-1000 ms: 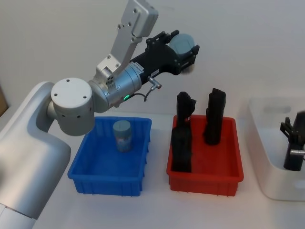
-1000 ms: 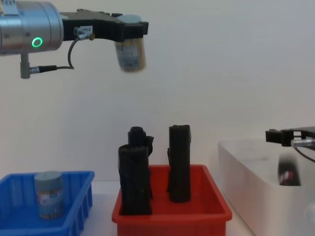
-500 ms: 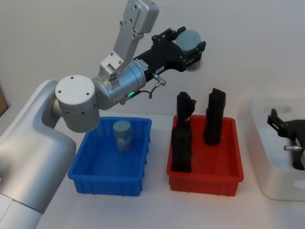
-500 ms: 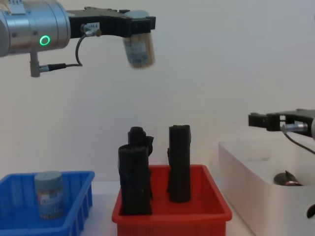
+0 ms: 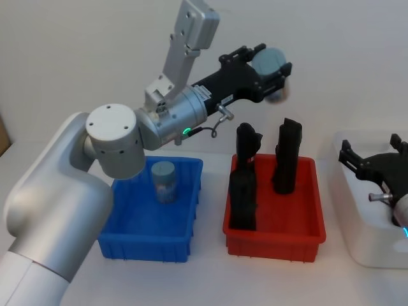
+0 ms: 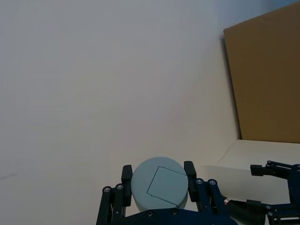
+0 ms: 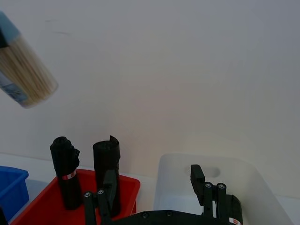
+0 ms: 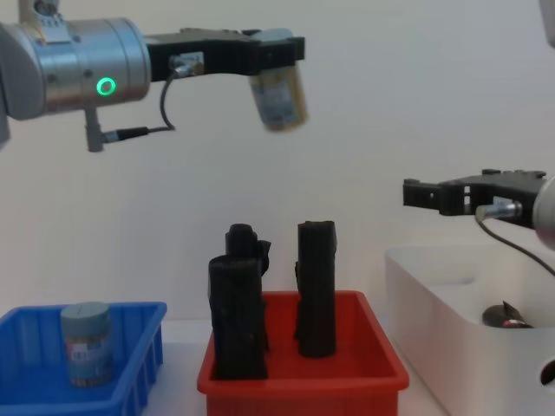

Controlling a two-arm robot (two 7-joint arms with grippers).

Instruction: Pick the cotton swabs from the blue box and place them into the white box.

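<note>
Left gripper (image 8: 276,48) clamps cotton swabs (image 8: 282,104), lid up, long axis slightly tilted.

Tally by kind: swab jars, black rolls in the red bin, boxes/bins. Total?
Cotton swab jars: 2 (one held in the left gripper, one in the blue box)
Black rolls in the red bin: 3
Boxes: 3 (blue box, red bin, white box)
Total: 8

left gripper (image 6: 158,172) clamped on pale-lidded cotton swabs jar (image 6: 159,188), white wall (image 6: 93,70), brown board (image 6: 265,79) beyond
</note>
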